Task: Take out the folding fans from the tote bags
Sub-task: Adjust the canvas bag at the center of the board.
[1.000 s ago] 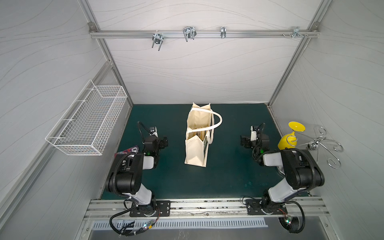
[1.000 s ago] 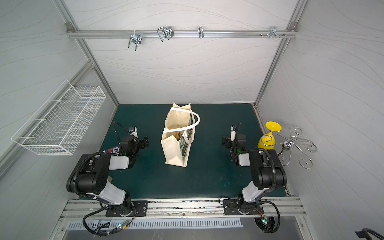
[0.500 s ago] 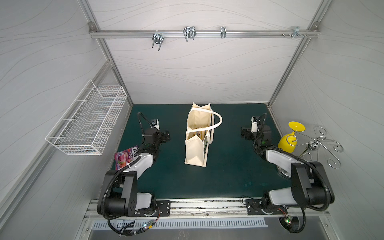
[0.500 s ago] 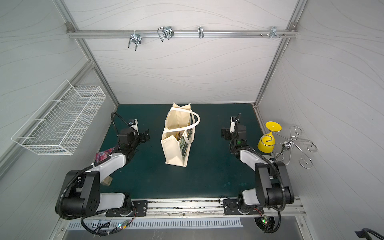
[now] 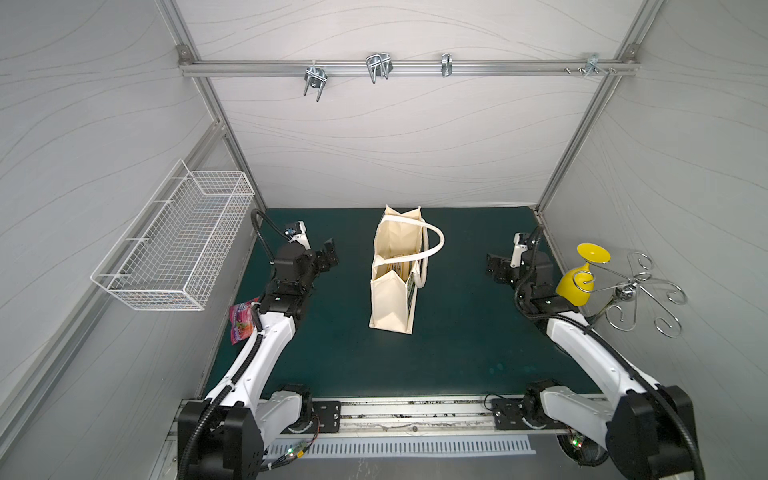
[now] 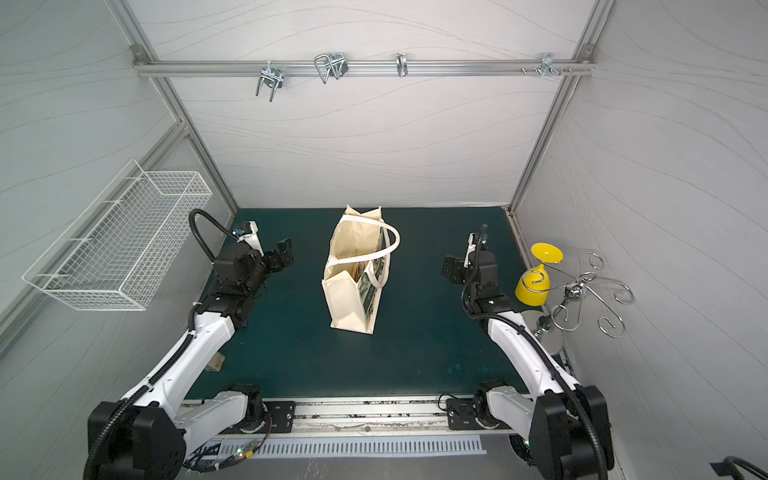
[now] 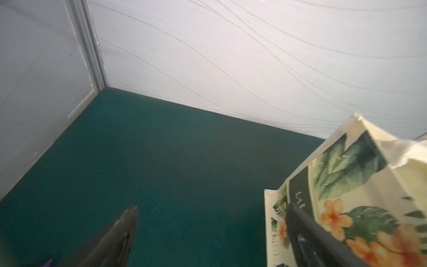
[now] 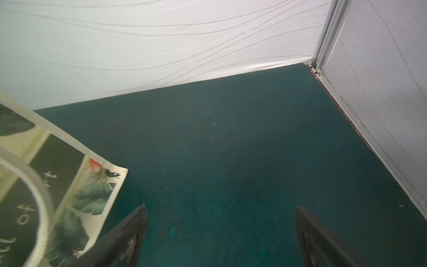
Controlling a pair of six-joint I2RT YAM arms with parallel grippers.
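Both arms now reach higher above the mat, left tool (image 5: 330,255) and right tool (image 5: 494,268) wide and empty, flanking the upright tote bag (image 5: 392,307) on the surface (image 5: 332,353), seemingly so either can reach the folding fans (image 5: 398,266) tucked inside.

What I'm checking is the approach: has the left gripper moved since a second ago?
Yes. The left gripper went mainly up, higher above the mat.

A white wire basket (image 5: 174,245) hangs on the left wall; a pink packet (image 5: 241,322) lies below it at the green mat's (image 5: 457,353) edge. At right, a yellow goblet (image 5: 579,280) hangs (foot up, tilted) on a chrome rack (image 5: 640,286). Metal hooks (image 5: 378,68) sit on the back rail (image 5: 519,66).
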